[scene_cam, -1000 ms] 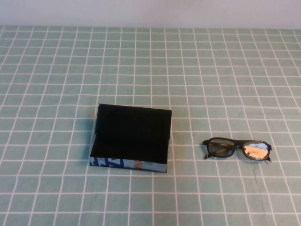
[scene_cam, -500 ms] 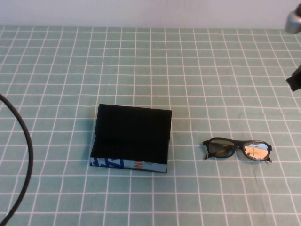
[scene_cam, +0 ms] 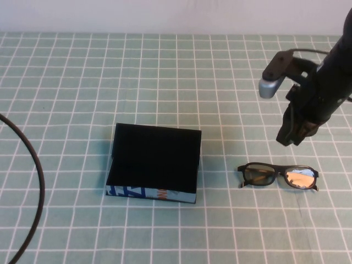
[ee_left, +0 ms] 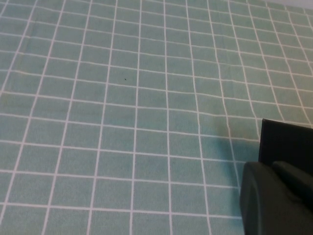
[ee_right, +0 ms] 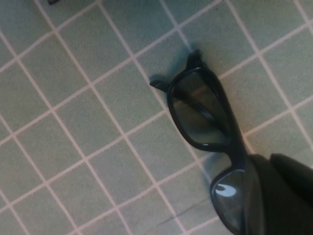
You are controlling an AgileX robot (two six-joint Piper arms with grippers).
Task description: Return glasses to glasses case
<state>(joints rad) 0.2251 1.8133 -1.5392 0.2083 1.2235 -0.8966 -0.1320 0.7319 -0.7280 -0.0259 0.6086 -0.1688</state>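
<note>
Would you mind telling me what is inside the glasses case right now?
The open glasses case shows only a dark interior; nothing is discernible inside. The glasses lie on the tablecloth to its right, below the right tool. The left tool is held high, away from the case.

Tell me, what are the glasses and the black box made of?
The glasses look like shiny black plastic: thick smooth rims, tinted lenses that mirror light. The glasses case looks like stiff matte card or fabric-covered board, with a printed blue-and-white front edge; hard to be sure. The right gripper hangs above the glasses; the left gripper is held high, away from the case.
</note>
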